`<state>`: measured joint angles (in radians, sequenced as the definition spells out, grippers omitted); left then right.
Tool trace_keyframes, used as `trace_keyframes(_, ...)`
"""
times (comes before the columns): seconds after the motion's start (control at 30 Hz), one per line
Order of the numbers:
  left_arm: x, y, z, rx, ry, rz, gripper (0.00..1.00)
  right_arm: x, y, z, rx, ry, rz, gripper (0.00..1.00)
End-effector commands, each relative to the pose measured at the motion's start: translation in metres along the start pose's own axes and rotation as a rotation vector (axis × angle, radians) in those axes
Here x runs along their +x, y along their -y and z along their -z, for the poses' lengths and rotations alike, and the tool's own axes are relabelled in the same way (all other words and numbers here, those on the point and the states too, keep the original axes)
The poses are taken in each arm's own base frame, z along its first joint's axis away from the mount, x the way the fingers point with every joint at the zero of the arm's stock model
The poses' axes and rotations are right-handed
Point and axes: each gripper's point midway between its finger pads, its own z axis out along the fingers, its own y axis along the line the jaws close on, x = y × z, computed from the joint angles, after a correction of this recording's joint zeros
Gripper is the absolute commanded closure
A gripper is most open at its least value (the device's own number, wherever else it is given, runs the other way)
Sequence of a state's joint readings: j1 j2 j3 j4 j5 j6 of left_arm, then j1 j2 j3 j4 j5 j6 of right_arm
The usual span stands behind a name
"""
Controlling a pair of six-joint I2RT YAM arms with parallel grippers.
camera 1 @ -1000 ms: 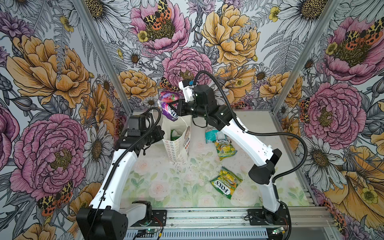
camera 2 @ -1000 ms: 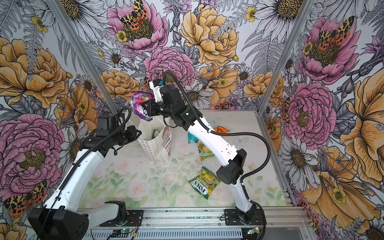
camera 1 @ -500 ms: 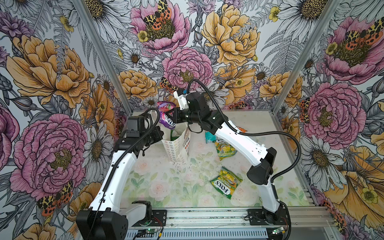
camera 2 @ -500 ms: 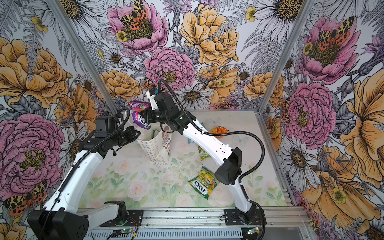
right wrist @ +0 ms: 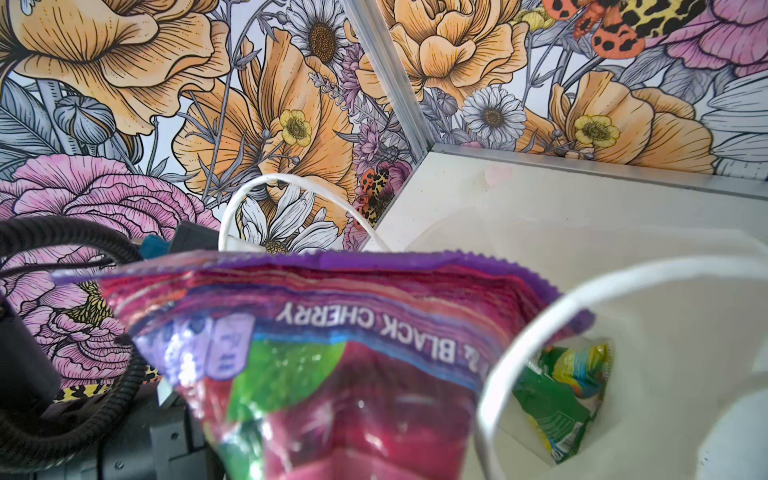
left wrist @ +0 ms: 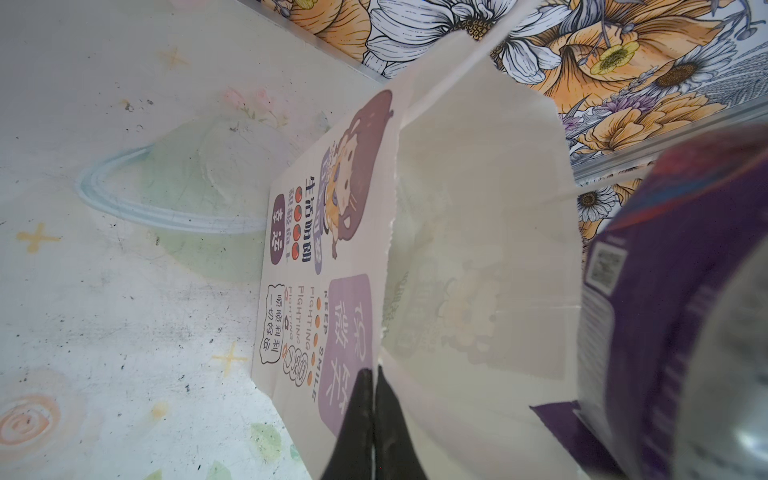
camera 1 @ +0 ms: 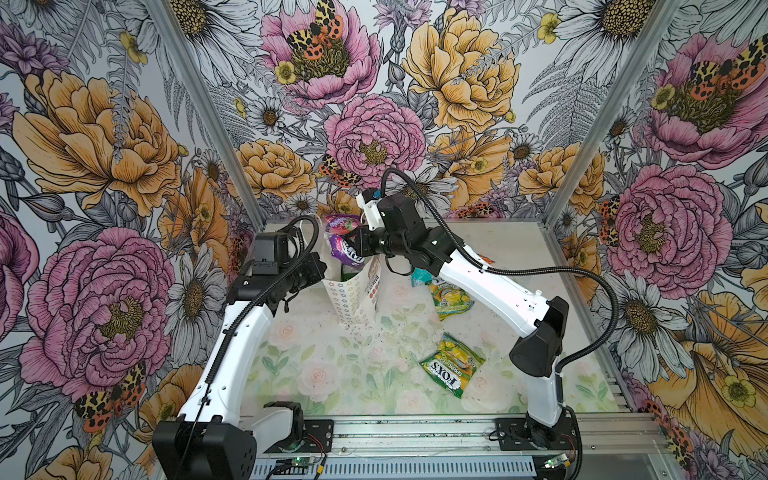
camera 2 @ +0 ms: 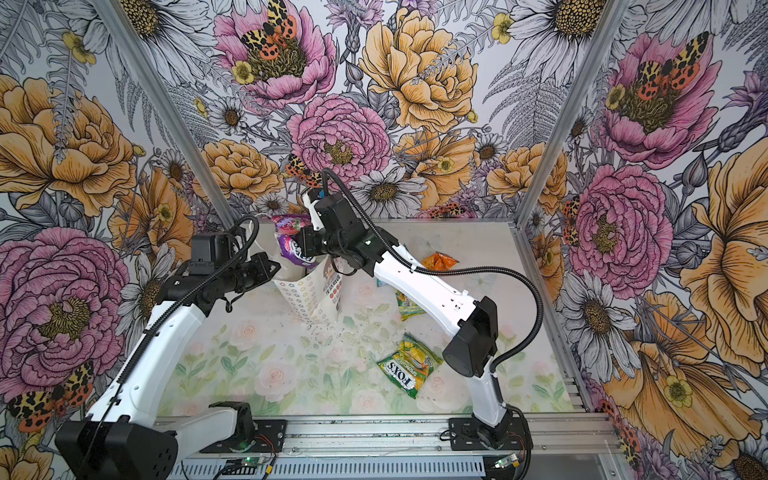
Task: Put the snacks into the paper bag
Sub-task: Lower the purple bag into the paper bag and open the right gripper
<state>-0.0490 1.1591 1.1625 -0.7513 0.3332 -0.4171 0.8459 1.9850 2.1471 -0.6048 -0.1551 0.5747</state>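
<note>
Left fingers (left wrist: 354,419) pinching paper bag (left wrist: 478,199) rim — "KEEP SMILE", right fingers (camera 1: 360,244) gripping purple packet (right wrist: 353,332) — "BLACK CHERRY"

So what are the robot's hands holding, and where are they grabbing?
The right gripper pinches the purple packet by one end, over the paper bag. The left gripper pinches the bag's top rim.

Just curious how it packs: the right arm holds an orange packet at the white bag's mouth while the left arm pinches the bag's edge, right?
Not quite: the packet in the right tool is purple, not orange; the right wrist view shows it. The rest holds: it is at the mouth of the paper bag, and the left tool pinches the bag's edge.
</note>
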Motion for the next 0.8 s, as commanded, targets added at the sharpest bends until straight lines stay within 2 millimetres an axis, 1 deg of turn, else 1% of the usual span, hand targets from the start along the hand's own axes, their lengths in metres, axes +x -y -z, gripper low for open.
trace_keyframes(0.0, 0.000, 0.000, 0.005, 0.003, 0.010, 0.013, 1.00, -0.017, -0.011, 0.024, -0.001, 0.055, 0.035, 1.00)
trace_keyframes(0.17, 0.000, 0.000, 0.005, 0.007, 0.012, 0.018, 1.00, -0.005, -0.001, 0.022, 0.040, 0.010, 0.045, 1.00)
trace_keyframes(0.5, 0.000, 0.002, 0.006, 0.018, 0.010, 0.019, 1.00, 0.010, 0.013, 0.012, 0.094, -0.049, 0.049, 1.00)
trace_keyframes(0.6, 0.001, 0.004, 0.006, 0.023, 0.006, 0.016, 1.00, 0.006, 0.011, 0.011, 0.092, -0.043, 0.053, 1.00)
trace_keyframes(0.77, 0.002, 0.005, 0.006, 0.023, 0.007, 0.015, 1.00, -0.012, 0.001, 0.012, 0.071, 0.001, 0.074, 1.00)
